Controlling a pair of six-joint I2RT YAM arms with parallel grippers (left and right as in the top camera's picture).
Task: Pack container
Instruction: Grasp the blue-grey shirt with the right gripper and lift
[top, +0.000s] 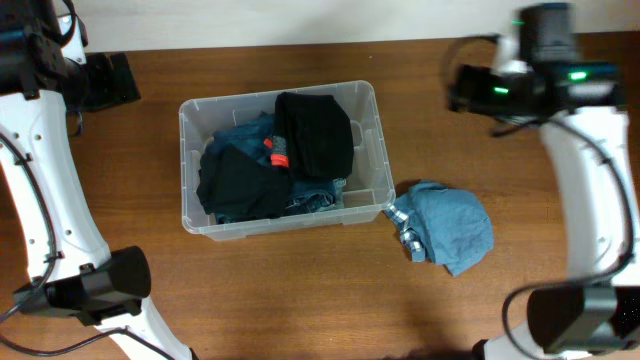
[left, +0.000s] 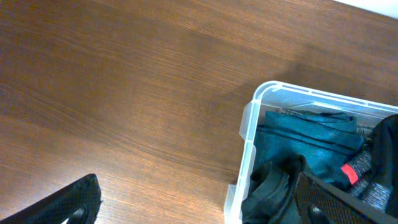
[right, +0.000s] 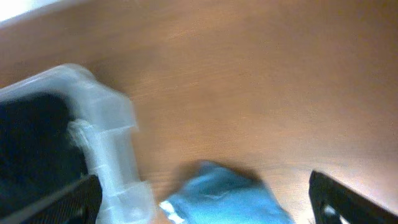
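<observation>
So the left end effector (left: 194, 202) is spread wide, holding nothing, container (left: 247, 134) poking in at lower right. The right end effector (right: 205, 198) is spread too; container at frame left, blue cloth (right: 227, 183) just beside it on the desk (right: 249, 74).

The large clear plastic rectangular bin (top: 284, 224) with rounded corners and rolled rim is seen upright and lidless, slightly toward 10 o'clock from the overhead view's middle, packed with dark and blue clothing (top: 240, 180).
</observation>
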